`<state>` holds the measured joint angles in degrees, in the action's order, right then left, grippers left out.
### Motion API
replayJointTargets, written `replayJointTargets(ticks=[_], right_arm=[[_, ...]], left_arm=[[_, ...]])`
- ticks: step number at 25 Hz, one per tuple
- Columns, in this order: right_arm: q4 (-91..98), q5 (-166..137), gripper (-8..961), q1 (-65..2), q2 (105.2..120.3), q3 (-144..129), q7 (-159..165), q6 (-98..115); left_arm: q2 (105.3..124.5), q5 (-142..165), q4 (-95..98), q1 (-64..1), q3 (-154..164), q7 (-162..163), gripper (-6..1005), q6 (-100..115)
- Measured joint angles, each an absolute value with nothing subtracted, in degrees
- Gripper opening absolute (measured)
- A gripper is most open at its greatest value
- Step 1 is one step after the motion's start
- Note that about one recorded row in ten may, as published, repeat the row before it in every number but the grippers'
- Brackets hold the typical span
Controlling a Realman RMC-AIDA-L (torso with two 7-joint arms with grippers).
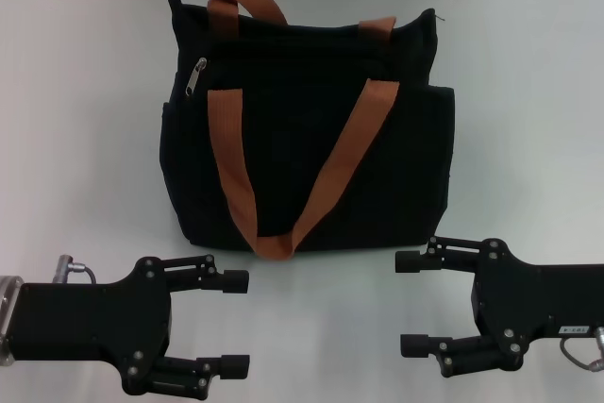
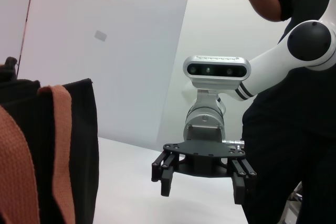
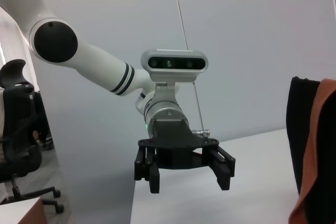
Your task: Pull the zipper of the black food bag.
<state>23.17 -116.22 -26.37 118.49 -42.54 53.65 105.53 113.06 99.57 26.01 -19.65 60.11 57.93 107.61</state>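
The black food bag (image 1: 311, 139) stands upright in the middle of the table, with one orange-brown handle (image 1: 344, 153) hanging down its front. The zipper (image 1: 196, 75), a small silver pull tab, hangs at the bag's upper left corner. My left gripper (image 1: 236, 323) is open and empty near the table's front edge, in front of the bag's left side. My right gripper (image 1: 408, 303) is open and empty in front of the bag's right side. Neither touches the bag. The left wrist view shows the bag's side (image 2: 79, 145) and the right gripper (image 2: 202, 184). The right wrist view shows the left gripper (image 3: 187, 181) and the bag's edge (image 3: 302, 129).
The white table (image 1: 85, 139) extends bare on both sides of the bag. A person in black (image 2: 294, 129) stands beyond the right arm. An office chair (image 3: 18, 129) stands beyond the left arm.
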Motion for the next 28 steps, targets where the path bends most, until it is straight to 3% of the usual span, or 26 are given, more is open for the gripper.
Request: replayJointTargets(ticks=[21, 28], right_arm=[[23.11, -116.73, 818, -27.07, 118.48, -42.54, 53.88, 104.95], [23.08, -116.73, 817, -27.41, 118.64, -42.54, 54.77, 104.19]], left_arm=[[113.02, 99.41, 26.39, -19.4, 59.47, 57.61, 787, 110.05], [114.66, 98.85, 26.28, -21.36, 52.8, 54.89, 779, 114.13]])
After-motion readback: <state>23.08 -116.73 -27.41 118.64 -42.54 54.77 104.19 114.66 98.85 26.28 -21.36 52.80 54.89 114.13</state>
